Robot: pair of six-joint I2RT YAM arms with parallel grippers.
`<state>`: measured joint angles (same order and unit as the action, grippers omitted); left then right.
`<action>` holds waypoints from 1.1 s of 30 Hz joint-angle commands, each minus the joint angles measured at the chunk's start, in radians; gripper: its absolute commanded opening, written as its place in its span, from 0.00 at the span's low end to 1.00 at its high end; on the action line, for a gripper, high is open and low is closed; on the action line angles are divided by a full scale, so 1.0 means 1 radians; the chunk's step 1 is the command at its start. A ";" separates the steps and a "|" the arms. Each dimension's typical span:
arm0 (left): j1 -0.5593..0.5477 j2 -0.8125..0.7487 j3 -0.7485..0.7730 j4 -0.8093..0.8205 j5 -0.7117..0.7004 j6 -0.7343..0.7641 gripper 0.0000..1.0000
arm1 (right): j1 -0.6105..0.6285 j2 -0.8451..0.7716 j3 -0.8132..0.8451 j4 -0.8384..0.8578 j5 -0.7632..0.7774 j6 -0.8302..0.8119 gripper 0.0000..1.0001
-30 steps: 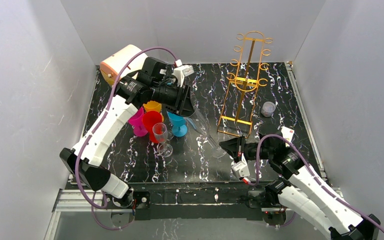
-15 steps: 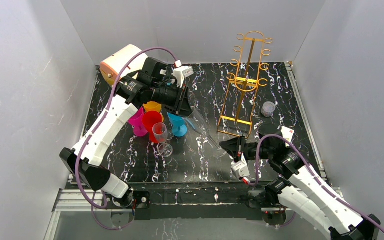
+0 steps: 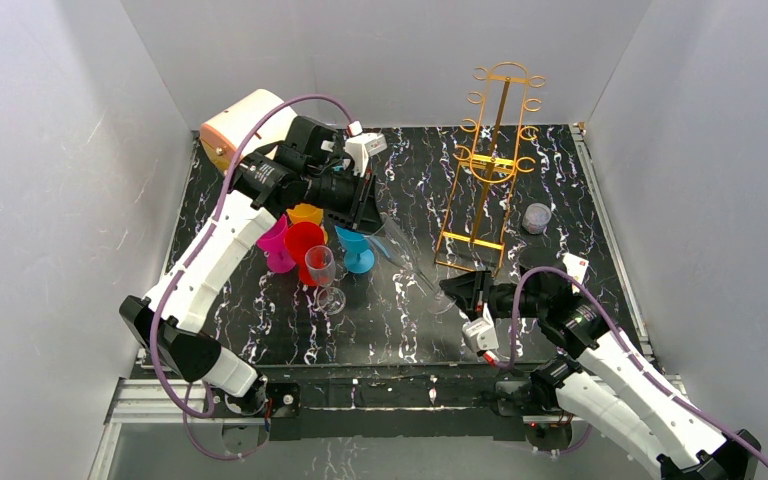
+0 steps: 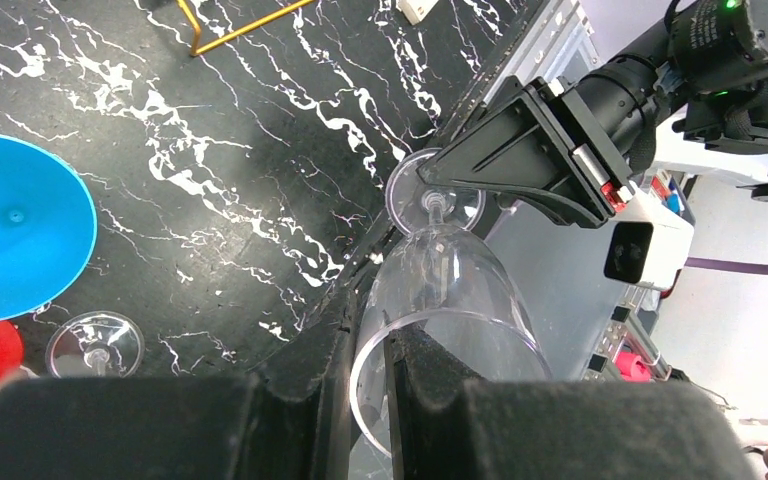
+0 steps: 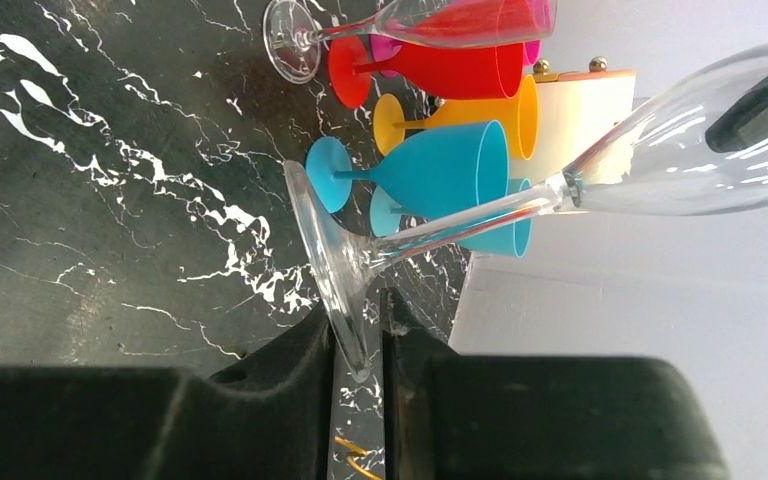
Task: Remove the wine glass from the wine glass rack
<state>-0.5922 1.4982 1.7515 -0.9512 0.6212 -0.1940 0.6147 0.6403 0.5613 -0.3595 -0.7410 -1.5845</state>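
Top external: clear wine glass [image 3: 401, 251], off gold wire rack [image 3: 487, 170], spans between grippers. Left gripper [image 3: 378, 222] pinches rim, right gripper [image 3: 455, 290] opens around foot.

Left gripper [image 4: 370, 352] pinches wine glass [image 4: 460, 285] rim; right gripper [image 5: 358, 332] opens around its foot.

a pink goblet [image 3: 274, 246], red goblet [image 3: 303, 240], orange goblet [image 3: 305, 212] and blue goblet [image 3: 356, 243] stand clustered on a black marbled table [image 3: 280, 332]; a cream box [image 3: 240, 125] sits behind them, a small clear jar [image 3: 536, 217] well apart.
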 commanded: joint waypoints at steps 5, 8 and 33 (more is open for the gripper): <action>-0.014 -0.029 0.023 -0.047 -0.055 0.025 0.00 | -0.005 -0.015 0.031 0.107 -0.011 0.010 0.48; -0.017 -0.025 0.025 -0.048 -0.053 0.027 0.00 | -0.005 -0.013 0.032 0.106 -0.012 0.011 0.57; -0.089 -0.136 -0.140 0.054 -0.297 -0.057 0.00 | -0.006 -0.253 -0.116 0.323 0.039 0.651 0.99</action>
<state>-0.6701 1.4120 1.6501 -0.9363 0.3500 -0.2317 0.6098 0.4313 0.4606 -0.1810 -0.7036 -1.2324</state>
